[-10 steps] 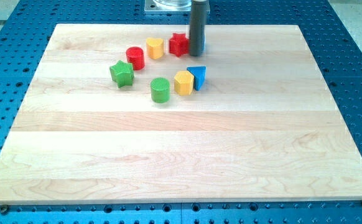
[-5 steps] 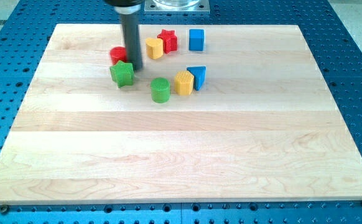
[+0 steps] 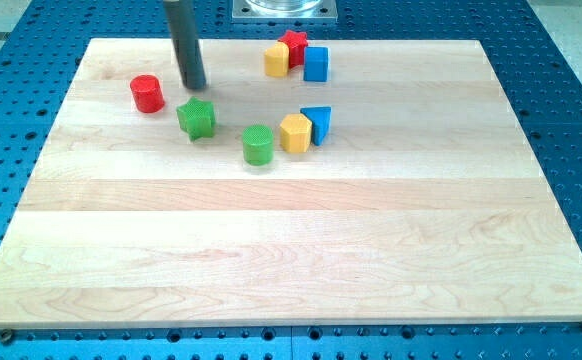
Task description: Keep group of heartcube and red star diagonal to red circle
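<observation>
1. Our rod (image 3: 184, 45) comes down from the view's top edge, left of centre, nearly upright with a slight lean.
2. It is dark grey and straight, and its upper part is cut off by the frame.
3. My tip (image 3: 195, 86) rests at the board surface in the upper left part of the view.

1. My tip (image 3: 195, 86) rests on the wooden board (image 3: 291, 250) near its top-left corner, right of the red cylinder (image 3: 147, 93) and just behind the green star (image 3: 196, 118).
2. By the top edge cluster a yellow heart block (image 3: 277, 60), a red star (image 3: 292, 45) and a blue cube (image 3: 316, 63).
3. Below them a green cylinder (image 3: 258, 144), a yellow block (image 3: 295, 132) and a blue triangular block (image 3: 318, 122) sit in a row.
</observation>
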`<move>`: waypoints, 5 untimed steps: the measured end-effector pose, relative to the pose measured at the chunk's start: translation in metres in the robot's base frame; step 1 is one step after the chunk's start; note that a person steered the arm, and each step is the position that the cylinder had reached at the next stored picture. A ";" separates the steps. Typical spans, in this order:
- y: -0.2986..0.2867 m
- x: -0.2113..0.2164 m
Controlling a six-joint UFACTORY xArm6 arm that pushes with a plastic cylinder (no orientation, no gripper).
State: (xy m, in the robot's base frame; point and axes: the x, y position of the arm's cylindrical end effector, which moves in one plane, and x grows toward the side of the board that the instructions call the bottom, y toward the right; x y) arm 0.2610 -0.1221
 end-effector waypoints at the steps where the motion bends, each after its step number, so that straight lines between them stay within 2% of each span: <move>1: 0.030 -0.056; 2: 0.049 -0.068; 4: 0.147 -0.068; 5: 0.170 -0.047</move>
State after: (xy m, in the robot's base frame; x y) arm 0.2144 0.0476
